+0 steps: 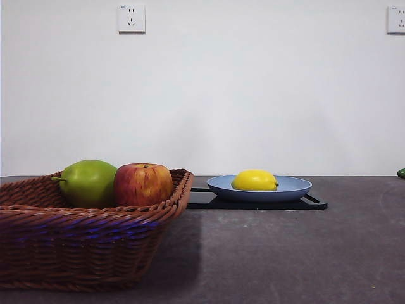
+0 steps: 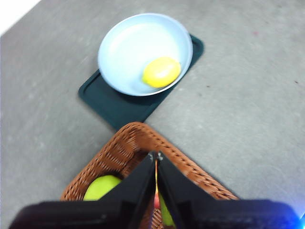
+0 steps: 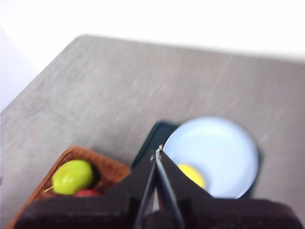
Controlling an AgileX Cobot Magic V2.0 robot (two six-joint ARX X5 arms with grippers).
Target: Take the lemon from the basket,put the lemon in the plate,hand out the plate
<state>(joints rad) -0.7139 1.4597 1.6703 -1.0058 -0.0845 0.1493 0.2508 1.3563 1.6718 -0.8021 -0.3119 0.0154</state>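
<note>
Already lemon (image 1: pixel 254 180) in plate (image 1: pixel 297 187), apple (image 1: pixel 143 184) in basket (image 1: pixel 76 244), both claws closed, empty.

Open worktop (image 1: pixel 304 253) lies in front of and to the right of the plate (image 1: pixel 294 188), giving clear passage to its rim there. To its left the basket (image 1: pixel 76 247) stands close, its green fruit (image 1: pixel 88 182) and apple (image 1: pixel 143 183) rising above the braided rim. The black tray (image 1: pixel 202 200) under the plate juts out toward the basket.

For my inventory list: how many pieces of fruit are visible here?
3. The lemon lies in the blue plate. A green pear-like fruit and a red-yellow apple sit touching in the basket, whose walls may hide more.
</note>
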